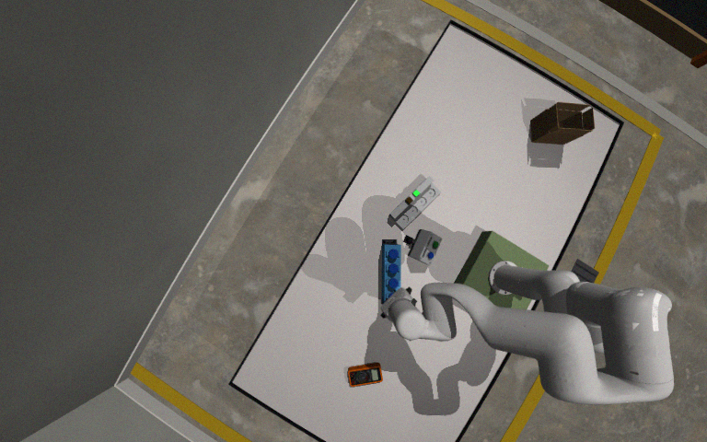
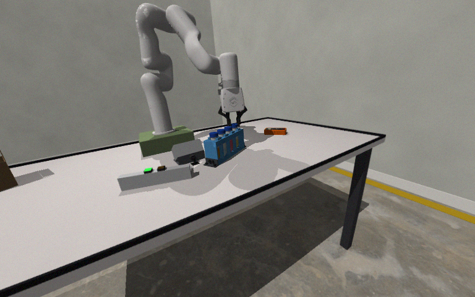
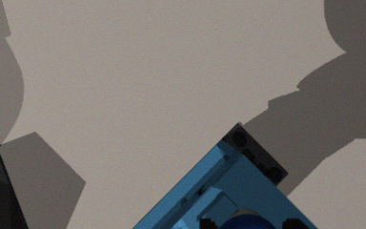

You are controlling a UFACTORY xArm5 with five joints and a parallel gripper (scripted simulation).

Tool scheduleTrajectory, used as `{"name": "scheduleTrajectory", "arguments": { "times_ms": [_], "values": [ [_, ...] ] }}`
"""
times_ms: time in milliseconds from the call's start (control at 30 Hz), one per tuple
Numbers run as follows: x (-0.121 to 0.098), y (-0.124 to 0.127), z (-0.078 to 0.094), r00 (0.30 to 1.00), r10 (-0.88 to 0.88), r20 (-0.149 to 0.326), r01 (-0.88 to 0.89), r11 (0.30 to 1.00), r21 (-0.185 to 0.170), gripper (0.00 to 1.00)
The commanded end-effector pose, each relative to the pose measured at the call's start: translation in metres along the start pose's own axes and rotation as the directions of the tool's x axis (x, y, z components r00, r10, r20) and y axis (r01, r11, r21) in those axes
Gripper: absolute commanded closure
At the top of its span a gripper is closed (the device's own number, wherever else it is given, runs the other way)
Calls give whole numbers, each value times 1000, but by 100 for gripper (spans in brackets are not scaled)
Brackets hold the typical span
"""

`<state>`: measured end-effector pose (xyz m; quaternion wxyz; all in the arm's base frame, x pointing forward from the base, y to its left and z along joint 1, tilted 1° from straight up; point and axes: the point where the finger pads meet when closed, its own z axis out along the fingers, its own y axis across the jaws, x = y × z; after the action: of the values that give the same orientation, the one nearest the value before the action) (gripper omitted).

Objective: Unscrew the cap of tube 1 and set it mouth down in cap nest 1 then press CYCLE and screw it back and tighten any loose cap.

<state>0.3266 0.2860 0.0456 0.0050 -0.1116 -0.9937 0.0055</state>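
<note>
In the exterior view, the nearest item on the table [image 2: 315, 154] was the long grey cap tray [image 2: 154, 177], left of centre, with its green lamp [image 2: 148, 170] lit and a dark amber lamp [image 2: 161, 167] beside it. Just behind it sat the grey key housing [image 2: 187, 150], and to its right the blue decapping station [image 2: 224, 145] with four blue-capped tubes in a row. The gripper [image 2: 232, 119] hung straight down over the farthest tube, the one at the station's end nearest the arm in the top view, and the jaws were clenched on that tube's blue cap [image 2: 234, 125]. In the wrist view only the top of this cap [image 3: 245, 222] showed at the bottom edge, below the station's black end block [image 3: 254, 153]. Farther back stood the green base block [image 2: 164, 140] and, toward the upper right, an orange multimeter [image 2: 275, 130], well apart from the station. In the top view a brown cardboard box [image 1: 562, 122] stood near the table's upper right corner, with wide bare table between it and the stations.
</note>
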Motion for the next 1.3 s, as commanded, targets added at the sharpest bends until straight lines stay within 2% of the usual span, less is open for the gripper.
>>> {"name": "scheduleTrajectory", "arguments": {
  "times_ms": [0,300,367,500,800,867,933,967,1067,1200,1267],
  "values": [
    [-1,1,-1,989,146,6,-146,989,-1,100],
    [-1,1,-1,858,513,4,-513,858,-3,100],
    [-1,1,-1,858,513,4,-513,858,-3,100],
    [-1,1,-1,727,687,4,-687,727,-4,100],
    [-1,1,0,450,893,2,-893,450,-5,100],
    [-1,1,0,378,926,2,-926,378,-5,100],
    [-1,1,0,378,926,2,-926,378,-5,100],
    [-1,1,0,311,950,2,-950,311,-5,100],
    [-1,1,0,169,986,1,-986,169,-5,100],
    [-1,1,0,20,1000,0,-1000,20,-5,100],
    [-1,1,0,4,1000,0,-1000,4,-6,100]
  ]
}}
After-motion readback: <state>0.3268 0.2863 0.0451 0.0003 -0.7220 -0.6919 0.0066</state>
